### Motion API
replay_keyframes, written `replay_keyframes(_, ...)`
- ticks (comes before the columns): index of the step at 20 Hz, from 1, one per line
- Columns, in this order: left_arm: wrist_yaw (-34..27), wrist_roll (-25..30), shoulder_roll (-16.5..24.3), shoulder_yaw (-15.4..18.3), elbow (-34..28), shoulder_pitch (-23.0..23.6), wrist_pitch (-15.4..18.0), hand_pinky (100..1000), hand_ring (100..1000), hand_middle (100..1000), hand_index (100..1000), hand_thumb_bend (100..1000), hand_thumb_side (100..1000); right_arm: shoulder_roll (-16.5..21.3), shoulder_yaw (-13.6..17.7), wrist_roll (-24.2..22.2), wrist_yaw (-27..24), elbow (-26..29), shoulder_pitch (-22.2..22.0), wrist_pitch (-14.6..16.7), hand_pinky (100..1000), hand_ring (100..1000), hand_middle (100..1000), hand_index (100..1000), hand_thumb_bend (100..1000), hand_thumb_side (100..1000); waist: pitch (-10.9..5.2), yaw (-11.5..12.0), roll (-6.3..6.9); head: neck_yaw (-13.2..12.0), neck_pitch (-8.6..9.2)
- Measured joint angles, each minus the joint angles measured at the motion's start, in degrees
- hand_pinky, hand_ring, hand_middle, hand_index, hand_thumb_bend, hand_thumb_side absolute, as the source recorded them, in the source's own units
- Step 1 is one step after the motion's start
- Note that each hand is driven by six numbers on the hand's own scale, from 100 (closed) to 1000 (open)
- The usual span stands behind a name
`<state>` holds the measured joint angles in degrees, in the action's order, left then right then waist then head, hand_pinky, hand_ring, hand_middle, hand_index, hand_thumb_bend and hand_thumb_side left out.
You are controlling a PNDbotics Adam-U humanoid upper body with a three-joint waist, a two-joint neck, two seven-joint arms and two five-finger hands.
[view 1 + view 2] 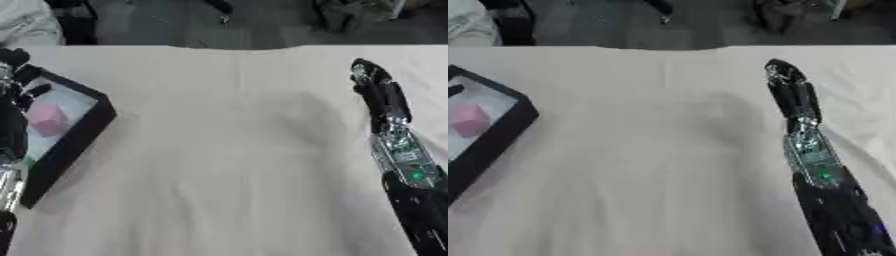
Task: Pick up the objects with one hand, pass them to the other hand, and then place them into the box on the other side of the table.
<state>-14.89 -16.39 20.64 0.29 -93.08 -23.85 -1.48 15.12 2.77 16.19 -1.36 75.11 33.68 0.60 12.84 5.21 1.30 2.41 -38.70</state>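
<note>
Nearest, the right forearm (820,172) comes in from the lower right corner, black casing with a bare circuit strip and a small green light on it; it runs up and slightly left across the pale cloth-covered table (227,150); at its far end the right hand (787,87) lies stretched out over the cloth, fingers straight and together, pointing away, nothing in it.

At the left edge the left arm (10,150) shows as a dark and silver strip running up beside the box (74,142); the left hand (10,65) sits over the box's far left corner, mostly cut off by the frame; whether its fingers are spread or curled cannot be told.

The box is black-walled with a light floor, set askew at the table's left side; a pink block (48,119) lies inside it on the floor, near the left arm, apart from the right wall.

Farther off, the table's far edge meets a dark floor (262,25).
</note>
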Motion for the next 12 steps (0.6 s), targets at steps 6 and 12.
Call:
replay_keyframes(6, 1.3, -0.1, -1.9, 0.0, 0.0, -0.8, 0.3, 803, 854, 893, 895, 193, 812, -0.7, 0.8, -1.6, 3.2, 2.4, -0.9, 0.9, 879, 877, 814, 864, 100, 697, 0.35, 0.3, -0.58, 0.3, 0.07)
replay_keyframes(12, 1.9, 0.0, -2.5, 0.0, -0.1, -0.8, 0.3, 799, 848, 878, 882, 191, 814, -0.8, 1.0, -3.1, 5.1, 5.5, -1.6, -0.2, 877, 862, 787, 848, 100, 678, 0.40, 0.5, -0.90, 0.3, 0.06)
